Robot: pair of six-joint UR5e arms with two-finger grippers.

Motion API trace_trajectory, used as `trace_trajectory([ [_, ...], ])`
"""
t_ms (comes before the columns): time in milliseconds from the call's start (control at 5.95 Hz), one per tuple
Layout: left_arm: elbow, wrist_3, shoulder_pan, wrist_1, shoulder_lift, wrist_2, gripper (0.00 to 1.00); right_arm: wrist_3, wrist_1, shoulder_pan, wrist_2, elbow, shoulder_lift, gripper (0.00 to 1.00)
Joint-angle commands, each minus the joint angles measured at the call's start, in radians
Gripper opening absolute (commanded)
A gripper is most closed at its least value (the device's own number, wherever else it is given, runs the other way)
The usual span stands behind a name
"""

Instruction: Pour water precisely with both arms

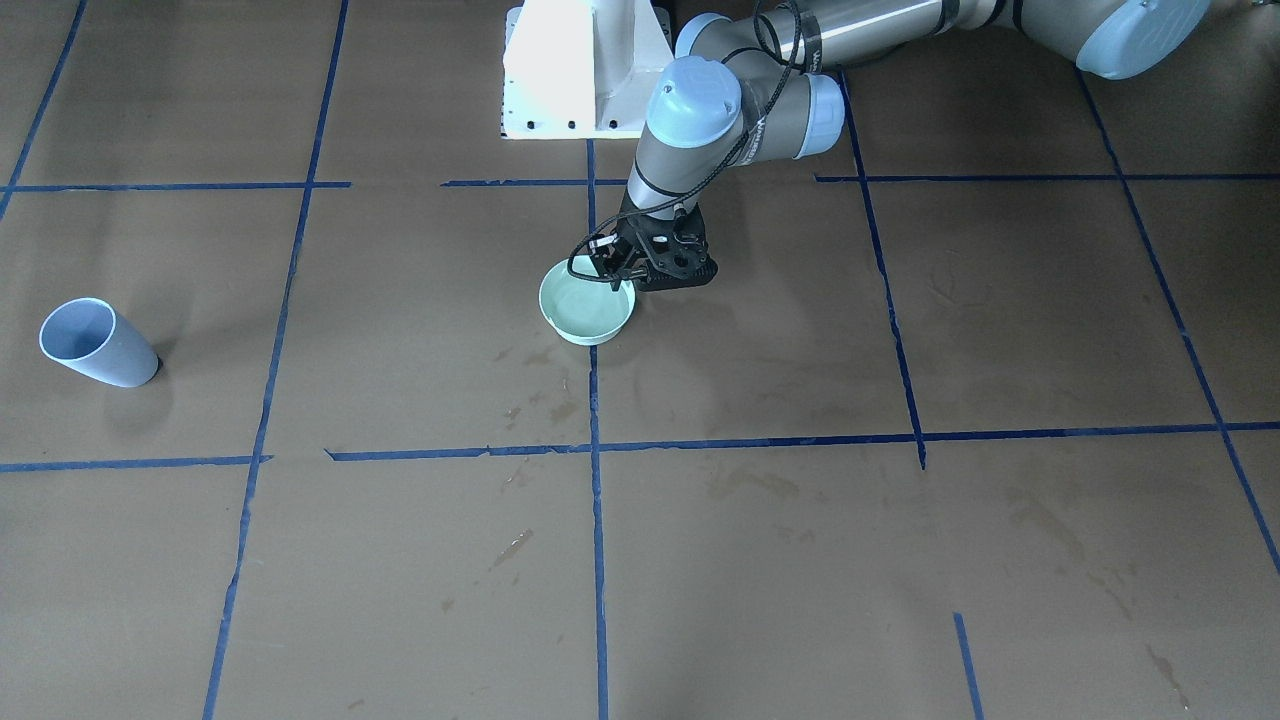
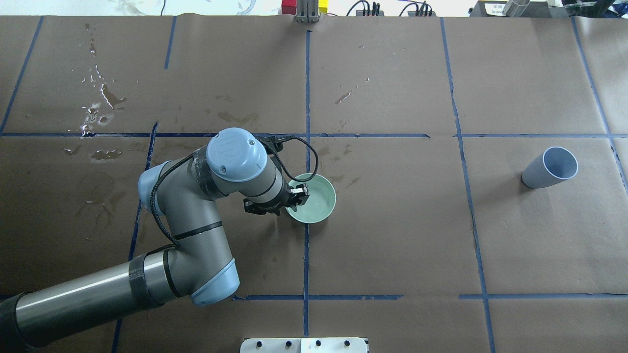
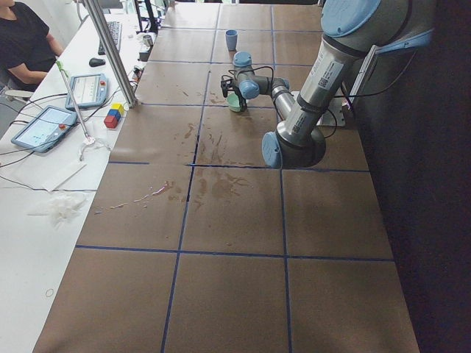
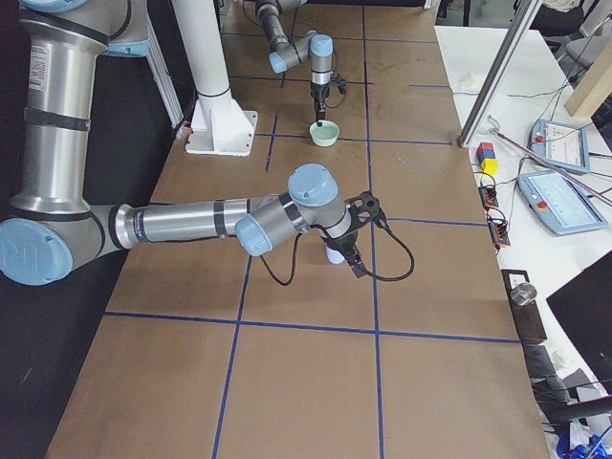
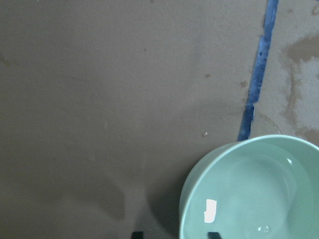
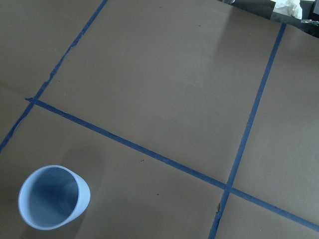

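Note:
A pale green bowl (image 2: 314, 198) stands on the brown paper near the table's middle; it also shows in the front view (image 1: 587, 302) and the left wrist view (image 5: 254, 191), where a glint suggests clear water in it. My left gripper (image 2: 297, 194) is at the bowl's rim on the robot's left, its jaws apart, one fingertip (image 5: 137, 234) outside the bowl wall and the other inside. A light-blue cup (image 2: 549, 168) stands far to the right, seen from above in the right wrist view (image 6: 52, 196). My right gripper (image 4: 359, 266) shows only in the exterior right view, beside the cup; I cannot tell whether it is open.
Blue tape lines (image 2: 306, 98) divide the paper into squares. Wet patches (image 2: 98, 105) lie at the far left. The white pedestal base (image 1: 585, 70) stands behind the bowl. Coloured blocks (image 4: 488, 158) and tablets (image 4: 559, 201) lie on the operators' side, where a person (image 3: 22, 44) sits.

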Motion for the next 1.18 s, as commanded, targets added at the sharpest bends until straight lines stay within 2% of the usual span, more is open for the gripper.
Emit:
trace_trajectory([
  [0, 0.002, 0.001, -0.001, -0.016, 0.001, 0.000, 0.10, -0.017, -0.012, 0.008, 0.007, 0.001, 0.002, 1.00],
  [168, 0.002, 0.007, -0.004, -0.016, 0.004, 0.000, 0.00, -0.017, -0.012, 0.024, 0.009, 0.003, 0.000, 1.00],
  [504, -0.030, 0.011, -0.058, -0.014, 0.010, -0.008, 0.00, -0.017, -0.016, 0.030, 0.012, 0.001, -0.007, 1.00],
  [672, -0.084, 0.038, -0.094, -0.013, 0.056, -0.030, 0.00, -0.018, -0.023, 0.030, 0.017, 0.001, -0.013, 1.00],
  [840, -0.175, 0.120, -0.148, -0.010, 0.146, -0.102, 0.00, -0.018, -0.024, 0.030, 0.020, -0.002, -0.018, 1.00],
  [1008, -0.214, 0.212, -0.190, -0.013, 0.215, -0.147, 0.00, -0.018, -0.024, 0.030, 0.020, -0.004, -0.027, 1.00],
])
